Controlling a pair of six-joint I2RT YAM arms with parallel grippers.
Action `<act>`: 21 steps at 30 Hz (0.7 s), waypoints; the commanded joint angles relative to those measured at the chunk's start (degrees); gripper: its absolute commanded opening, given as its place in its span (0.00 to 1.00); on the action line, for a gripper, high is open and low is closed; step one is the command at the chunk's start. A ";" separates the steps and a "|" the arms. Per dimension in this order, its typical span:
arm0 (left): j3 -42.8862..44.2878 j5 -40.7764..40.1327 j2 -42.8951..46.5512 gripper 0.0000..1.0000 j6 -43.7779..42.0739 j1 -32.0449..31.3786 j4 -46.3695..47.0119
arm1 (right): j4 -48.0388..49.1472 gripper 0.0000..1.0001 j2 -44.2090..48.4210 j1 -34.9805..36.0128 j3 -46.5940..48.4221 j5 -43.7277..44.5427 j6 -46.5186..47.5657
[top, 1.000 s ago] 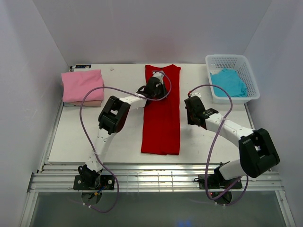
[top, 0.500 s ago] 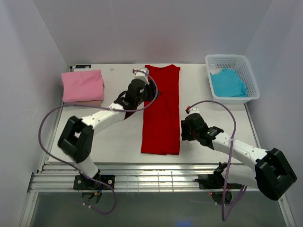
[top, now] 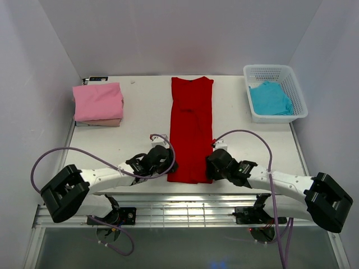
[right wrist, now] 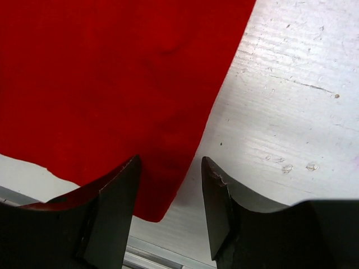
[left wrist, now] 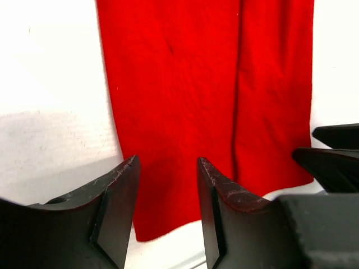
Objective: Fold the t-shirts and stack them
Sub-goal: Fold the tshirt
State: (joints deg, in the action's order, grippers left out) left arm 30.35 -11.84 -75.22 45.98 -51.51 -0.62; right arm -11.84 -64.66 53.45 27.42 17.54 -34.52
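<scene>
The bright red cloth t-shirt [top: 191,129], folded into a long narrow strip, lies flat on the white surface [top: 140,115], its long axis running straight ahead of both tools and its near hem right beneath them. The left tool [top: 161,162] stands spread over the hem's left corner and the right tool [top: 216,166] spread over its right corner, neither pinching cloth, each equally close. Well ahead and outward sit the folded pink t-shirt [top: 97,101] on a beige one [top: 104,122] and the turquoise t-shirt [top: 270,98] in a white plastic lattice basket [top: 269,69]; none is in the way, I judge.
</scene>
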 commanded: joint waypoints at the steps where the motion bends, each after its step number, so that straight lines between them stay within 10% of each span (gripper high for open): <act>1: -1.95 -2.40 3.76 0.56 4.73 -1.05 -4.03 | 0.59 0.54 -1.51 2.44 1.94 4.16 -3.79; 21: -7.50 -5.39 5.79 0.54 13.79 -11.34 -7.29 | -9.87 0.51 -6.35 12.47 4.92 12.96 -13.73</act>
State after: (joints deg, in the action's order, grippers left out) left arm 23.09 -15.66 -67.94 58.13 -62.02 -5.43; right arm -19.49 -70.24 65.19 30.50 28.03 -45.95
